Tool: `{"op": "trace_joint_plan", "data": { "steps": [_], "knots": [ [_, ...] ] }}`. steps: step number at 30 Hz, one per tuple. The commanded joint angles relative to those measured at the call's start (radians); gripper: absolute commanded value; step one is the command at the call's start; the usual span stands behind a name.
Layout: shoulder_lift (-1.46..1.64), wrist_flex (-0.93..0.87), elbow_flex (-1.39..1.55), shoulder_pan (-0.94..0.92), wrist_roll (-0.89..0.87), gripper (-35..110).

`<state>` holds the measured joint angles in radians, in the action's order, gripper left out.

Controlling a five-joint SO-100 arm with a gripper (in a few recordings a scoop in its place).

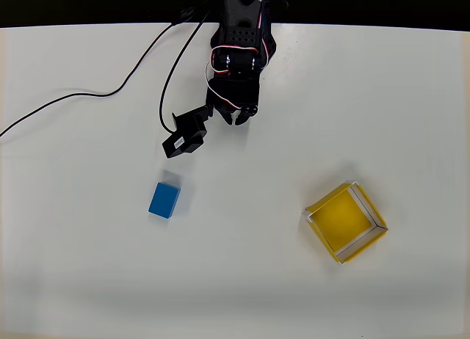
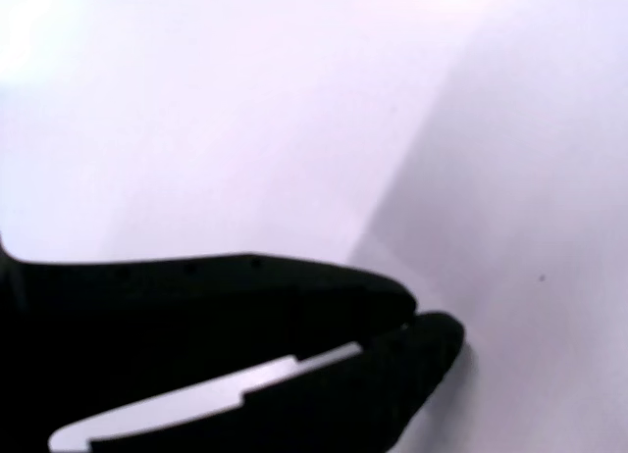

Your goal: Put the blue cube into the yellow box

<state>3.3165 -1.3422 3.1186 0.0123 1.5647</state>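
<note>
Closed, or very nearly so, the gripper [image 2: 417, 321] shows in the wrist view as two black fingers whose tips meet with only a thin seam between them; nothing is held. A pale strip runs along the inner edge of the lower finger [image 2: 294, 370]. Beyond the tips lies only the bare white table [image 2: 245, 110], over which the fingers cast a soft grey shadow.

In the overhead view the gripper [image 1: 236, 119] points down the picture, away from the table's far edge, with the black arm [image 1: 239, 42] folded compactly above it. Red and white wires loop around the arm's joints. A small black camera block [image 1: 185, 137] juts out diagonally toward the lower left of the gripper, and it carries a tiny pale label, too small to read. A black cable [image 1: 110, 89] trails off from the arm toward the left edge of the table.

The blue cube [image 1: 164, 199] rests on the table below and to the left of the gripper, well apart from it and untouched. The yellow box [image 1: 346, 221] sits turned at an angle, below and to the right of the gripper, well apart from the blue cube, with nothing inside.
</note>
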Motion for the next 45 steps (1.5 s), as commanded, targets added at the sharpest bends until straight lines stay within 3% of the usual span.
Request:
{"op": "trace_joint_plan", "data": {
  "steps": [1, 45],
  "knots": [
    [0.026, -0.012, 0.026, 0.008, 0.006, 0],
    [0.029, -0.008, 0.026, 0.041, -0.032, 5]
  ]
}}
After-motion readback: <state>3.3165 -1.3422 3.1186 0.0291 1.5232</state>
